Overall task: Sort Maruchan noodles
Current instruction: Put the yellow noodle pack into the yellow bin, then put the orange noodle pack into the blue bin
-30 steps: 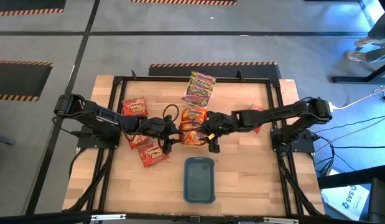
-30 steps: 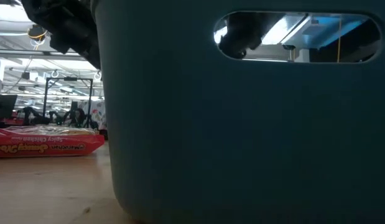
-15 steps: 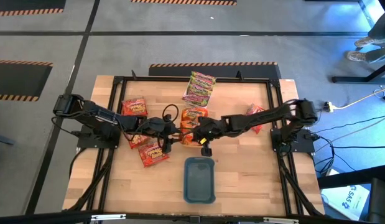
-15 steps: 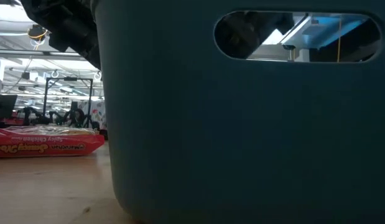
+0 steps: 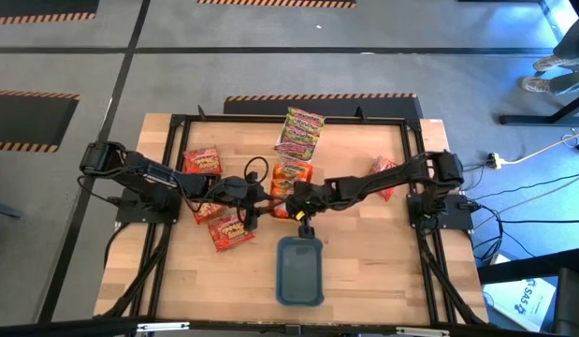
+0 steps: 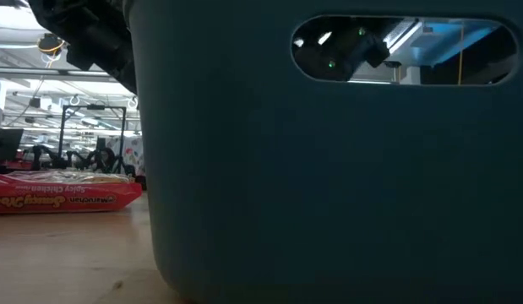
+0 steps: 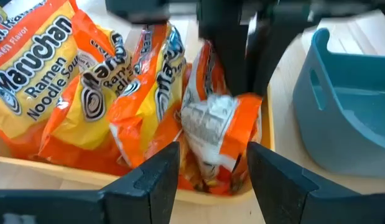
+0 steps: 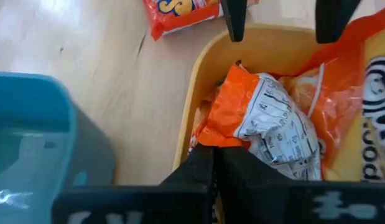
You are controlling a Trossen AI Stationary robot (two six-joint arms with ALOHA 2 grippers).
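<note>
An orange tray at the table's middle holds several orange Maruchan packets. My right gripper reaches in from the table's right and is shut, empty, against one orange packet, whose white printed back shows. My left gripper is open at the tray's left end, one finger on either side of that same packet; whether it touches it I cannot tell. Red packets and a green-pink packet lie flat on the wood. My right gripper has no packet visible between its two closed fingers. In the left wrist view its fingers come down on the packet from above. The packet sits in the tray among the other packets.
A teal tray stands near the table's near edge, just in front of the grippers, and fills most of the low view. A red packet lies to the left of it. Bare wood lies on both sides of the teal tray.
My right gripper has moved toward the table's left, over the orange tray and closer to my left gripper.
</note>
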